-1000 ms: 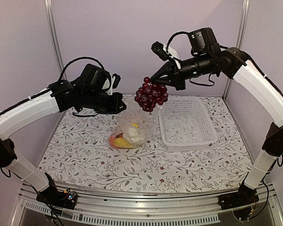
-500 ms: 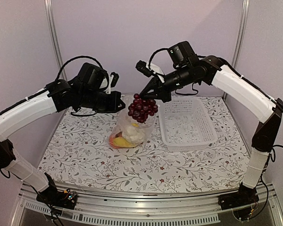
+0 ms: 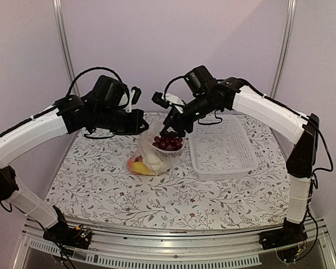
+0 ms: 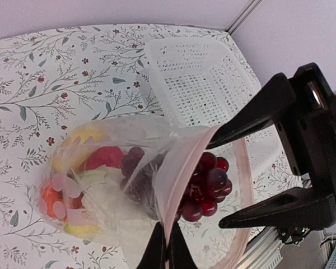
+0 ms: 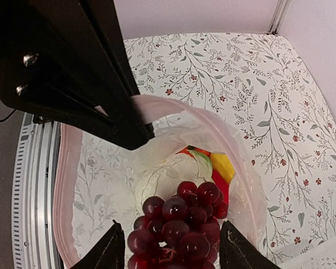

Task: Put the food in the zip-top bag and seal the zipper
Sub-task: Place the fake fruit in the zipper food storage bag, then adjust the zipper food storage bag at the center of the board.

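Note:
My left gripper (image 3: pixel 141 124) (image 4: pixel 167 246) is shut on the zipper (image 4: pixel 243 185) of the zip-top bag (image 3: pixel 155 158), holding its mouth up and open. The right gripper (image 3: pixel 171 132) (image 5: pixel 173 246) is open at that mouth, one finger on each side of the dark red grape bunch (image 5: pixel 182 224) (image 4: pixel 210 185) (image 3: pixel 169 144). The bunch hangs just inside the pinkish zipper (image 5: pixel 64 185). Deeper in the bag lie the white cauliflower (image 5: pixel 162 179), a yellow piece (image 5: pixel 223 167), the red pepper (image 4: pixel 103 158) and the orange pumpkin (image 4: pixel 47 199).
A white mesh basket (image 3: pixel 221 147) (image 4: pixel 196 84) stands on the flowered tablecloth just right of the bag. The right arm reaches over the basket's left edge. Pale lavender walls and metal posts close in the back and sides.
The right gripper came down and to the left with the grape bunch, into the bag's mouth, and its fingers have opened. The left gripper has kept still, holding the bag's edge.

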`<state>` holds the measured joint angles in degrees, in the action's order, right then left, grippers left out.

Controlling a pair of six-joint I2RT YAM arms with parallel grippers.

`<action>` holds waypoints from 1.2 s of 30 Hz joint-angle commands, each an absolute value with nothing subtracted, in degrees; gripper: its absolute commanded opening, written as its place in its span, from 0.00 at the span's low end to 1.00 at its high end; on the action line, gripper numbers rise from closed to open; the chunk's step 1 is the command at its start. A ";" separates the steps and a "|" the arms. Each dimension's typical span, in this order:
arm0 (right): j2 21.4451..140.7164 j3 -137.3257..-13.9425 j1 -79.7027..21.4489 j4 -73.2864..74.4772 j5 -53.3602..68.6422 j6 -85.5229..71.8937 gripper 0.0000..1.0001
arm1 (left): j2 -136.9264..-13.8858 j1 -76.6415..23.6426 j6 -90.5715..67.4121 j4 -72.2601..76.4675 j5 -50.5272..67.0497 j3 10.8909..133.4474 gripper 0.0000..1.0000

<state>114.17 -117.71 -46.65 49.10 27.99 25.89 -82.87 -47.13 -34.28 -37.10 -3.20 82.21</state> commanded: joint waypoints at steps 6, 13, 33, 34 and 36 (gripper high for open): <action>101.90 -110.14 -41.72 49.49 31.83 32.47 0.67 | -80.98 -45.71 -29.43 -38.17 -3.00 82.97 0.00; 97.04 -97.65 -36.13 49.22 37.61 43.58 0.68 | -78.87 -45.57 -21.72 -40.62 -1.10 82.99 0.00; 98.12 -84.36 -39.88 33.36 37.28 51.35 0.46 | -77.62 -45.44 -18.21 -41.85 0.18 82.68 0.01; 98.58 -84.45 -40.31 33.21 37.20 51.33 0.44 | -77.53 -45.40 -18.07 -41.99 0.16 82.70 0.01; 99.11 -84.38 -40.95 32.78 37.36 51.28 0.40 | -77.38 -45.39 -17.98 -42.37 0.18 82.63 0.01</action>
<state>97.36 -84.77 -39.66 35.64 37.54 51.62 -79.46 -46.22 -19.25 -42.26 -0.38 82.02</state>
